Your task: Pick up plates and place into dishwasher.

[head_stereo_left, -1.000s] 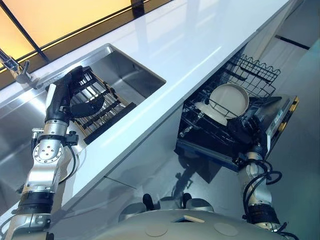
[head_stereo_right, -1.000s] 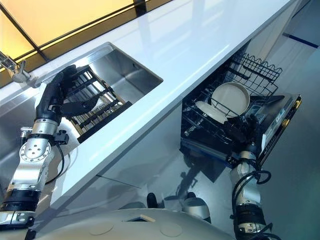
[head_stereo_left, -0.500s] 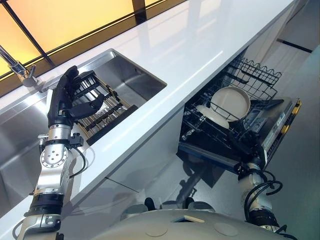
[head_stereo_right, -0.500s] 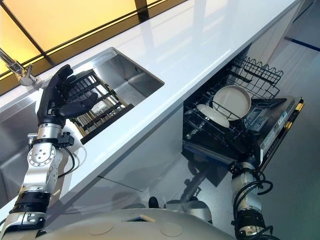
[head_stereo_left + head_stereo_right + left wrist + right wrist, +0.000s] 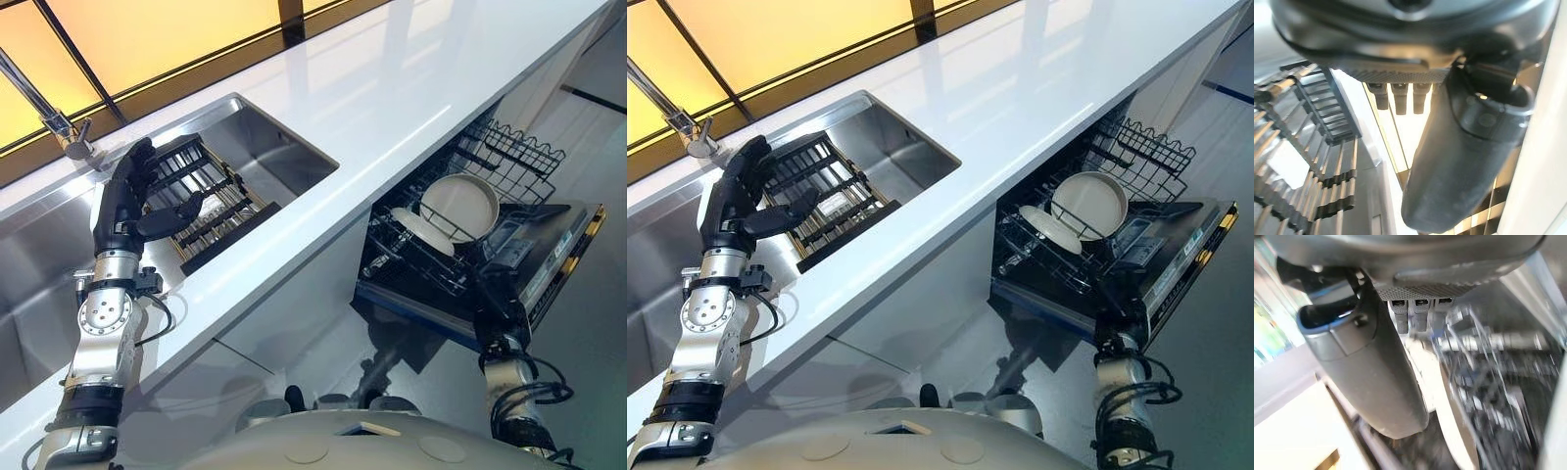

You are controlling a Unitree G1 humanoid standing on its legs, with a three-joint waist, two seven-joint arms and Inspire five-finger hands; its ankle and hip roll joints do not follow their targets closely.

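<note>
Two pale plates stand in the pulled-out lower dishwasher rack (image 5: 511, 149): a round one upright (image 5: 460, 204) and a flatter one (image 5: 421, 227) leaning in front of it. My right hand (image 5: 501, 305) hangs open below the rack's front edge, by the lowered door (image 5: 566, 245), apart from both plates. Its wrist view shows a straight thumb (image 5: 1366, 377) and nothing held. My left hand (image 5: 125, 201) is open above the black dish rack (image 5: 220, 211) in the sink, thumb (image 5: 1464, 161) stretched out, holding nothing.
The steel sink (image 5: 269, 137) is set in a long white counter (image 5: 392, 88), with a faucet (image 5: 67, 127) at its far left. The open dishwasher door juts out over the grey floor on the right.
The camera has shifted a little. My right hand has drawn back and down from the plates in the dishwasher rack. My left hand stays open over the sink rack.
</note>
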